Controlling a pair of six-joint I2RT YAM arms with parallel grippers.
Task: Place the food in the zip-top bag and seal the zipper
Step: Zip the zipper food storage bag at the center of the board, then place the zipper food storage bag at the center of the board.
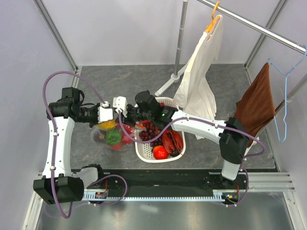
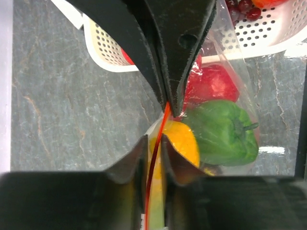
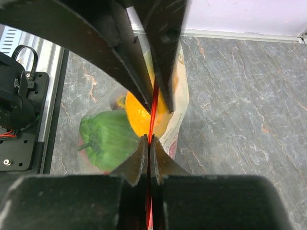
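Note:
The clear zip-top bag hangs between my two grippers, left of the basket. Inside it are a green pepper, a yellow piece and a red fruit. Its orange-red zipper runs taut from one gripper to the other. My right gripper is shut on the zipper. My left gripper straddles the zipper, its jaws narrowly apart with a gap still showing beside the strip. In the top view the left gripper and right gripper nearly meet above the bag.
The white slotted basket right of the bag holds a red lobster, a red fruit and grapes. Behind it stands a pole with a white cloth. A brown towel hangs at the right.

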